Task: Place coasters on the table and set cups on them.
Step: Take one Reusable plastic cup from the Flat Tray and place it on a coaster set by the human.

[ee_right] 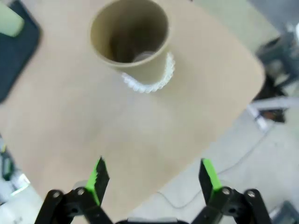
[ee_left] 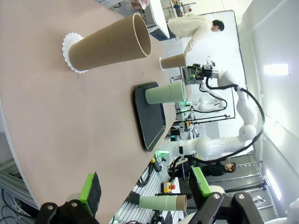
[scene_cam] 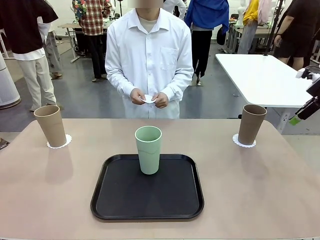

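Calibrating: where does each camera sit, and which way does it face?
Front: between the arms, facing the person across the table; right hand at right edge.
Left wrist: beside the table's left end, looking across; left hand below.
Right wrist: above the right tan cup, looking down; right hand below.
All share the green cup.

Front looks across table (scene_cam: 50, 200); wrists (left rolled) share it.

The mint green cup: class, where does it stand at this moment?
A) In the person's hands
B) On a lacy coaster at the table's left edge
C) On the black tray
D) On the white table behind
C: the mint green cup stands upright on the black tray in the middle of the table, towards the tray's far edge.
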Robot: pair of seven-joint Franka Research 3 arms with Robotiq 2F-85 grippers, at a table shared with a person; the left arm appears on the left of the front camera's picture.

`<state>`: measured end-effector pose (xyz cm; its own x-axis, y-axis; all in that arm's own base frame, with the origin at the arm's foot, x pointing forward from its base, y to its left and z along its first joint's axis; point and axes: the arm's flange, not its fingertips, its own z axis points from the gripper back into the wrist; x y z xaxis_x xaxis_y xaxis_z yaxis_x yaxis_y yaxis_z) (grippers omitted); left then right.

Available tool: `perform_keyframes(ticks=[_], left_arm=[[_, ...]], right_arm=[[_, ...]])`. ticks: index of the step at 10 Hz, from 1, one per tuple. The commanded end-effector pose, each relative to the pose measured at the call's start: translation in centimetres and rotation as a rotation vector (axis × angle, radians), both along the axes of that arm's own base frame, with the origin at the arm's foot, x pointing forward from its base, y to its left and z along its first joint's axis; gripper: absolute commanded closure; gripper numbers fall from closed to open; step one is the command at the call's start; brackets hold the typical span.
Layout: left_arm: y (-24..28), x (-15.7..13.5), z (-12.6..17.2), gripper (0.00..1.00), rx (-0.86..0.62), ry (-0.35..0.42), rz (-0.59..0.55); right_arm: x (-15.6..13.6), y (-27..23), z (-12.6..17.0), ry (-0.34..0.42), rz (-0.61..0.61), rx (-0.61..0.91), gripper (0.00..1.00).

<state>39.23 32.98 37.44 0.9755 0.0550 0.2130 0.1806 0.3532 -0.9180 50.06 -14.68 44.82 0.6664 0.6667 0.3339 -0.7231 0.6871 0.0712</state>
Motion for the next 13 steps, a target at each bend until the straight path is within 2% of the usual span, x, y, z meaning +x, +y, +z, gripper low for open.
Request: perform_keyframes(ticks=[1,3,4,7,8,9,13], left_arm=[[0.0,-0.2,0.2,0.00,-0.006,-0.007,0.000],[0.0,-0.2,0.2,0.00,-0.006,-0.007,0.000],[0.0,-0.2,0.2,0.00,-0.006,-0.007,0.000],[0.0,-0.2,0.2,0.00,-0.006,-0.007,0.000],[0.0,-0.2,0.2,0.00,-0.006,-0.007,0.000],[0.0,-0.2,0.2,0.00,-0.006,-0.007,0.000],[0.0,-0.2,0.2,0.00,-0.006,-0.007,0.000]], right_arm=[[-2.3,4.0,1.5,0.110,0.014,-0.054,0.00],[-4.4,7.2,4.2,0.097,-0.031,-0.157,0.00],[-5.4,9.0,5.4,0.055,-0.095,-0.193,0.00],[-6.0,12.1,7.7,0.021,-0.228,-0.271,0.00],[-6.0,12.7,8.2,0.028,-0.225,-0.240,0.00],[-5.7,11.3,8.2,0.018,-0.171,-0.223,0.00],[-5.7,11.3,8.2,0.018,-0.171,-0.223,0.00]])
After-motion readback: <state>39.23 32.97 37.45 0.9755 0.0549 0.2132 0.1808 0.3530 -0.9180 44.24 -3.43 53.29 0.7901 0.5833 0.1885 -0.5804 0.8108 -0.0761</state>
